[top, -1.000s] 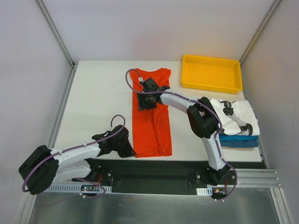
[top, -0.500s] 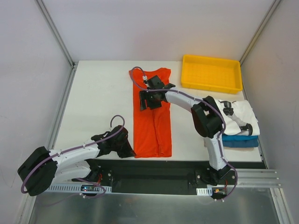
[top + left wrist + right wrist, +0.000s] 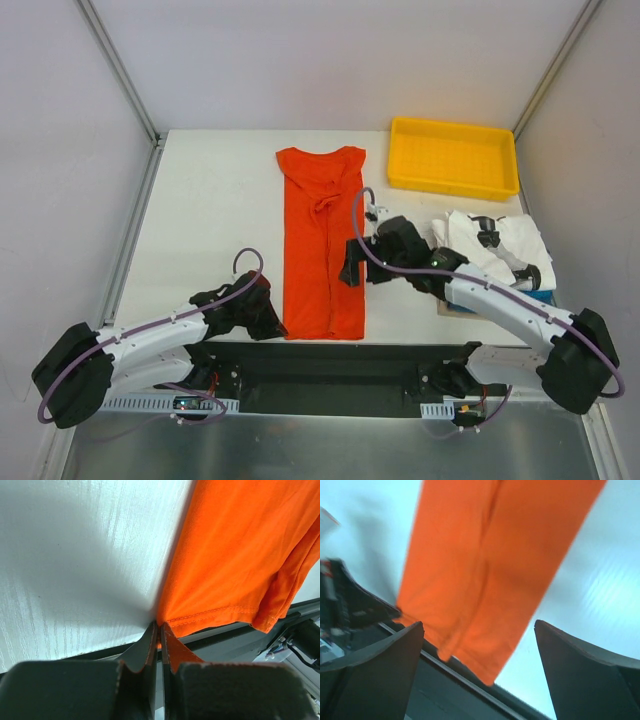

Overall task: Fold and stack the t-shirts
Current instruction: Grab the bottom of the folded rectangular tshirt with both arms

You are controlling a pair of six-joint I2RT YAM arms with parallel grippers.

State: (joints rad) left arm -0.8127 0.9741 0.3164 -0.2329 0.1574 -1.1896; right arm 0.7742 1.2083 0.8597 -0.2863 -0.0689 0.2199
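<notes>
The orange-red t-shirt [image 3: 322, 240] lies folded into a long narrow strip down the middle of the table, neck end far, hem near. My left gripper [image 3: 272, 318] is shut on the shirt's near left hem corner [image 3: 172, 622], low at the table's front edge. My right gripper [image 3: 354, 262] is open and empty, just right of the shirt's lower half; in its wrist view the shirt [image 3: 490, 565] fills the space ahead of its spread fingers [image 3: 580, 665]. White t-shirts [image 3: 495, 250] are stacked on a blue one [image 3: 512, 303] at the right.
A yellow plastic tray [image 3: 455, 157] stands at the back right. The black rail along the table's front edge [image 3: 340, 360] runs under both arms. Metal frame posts rise at the back corners.
My right gripper has left the shirt's upper part and swung back toward me, to the right of the shirt's lower half, open. The left gripper has kept its hold on the hem corner.
</notes>
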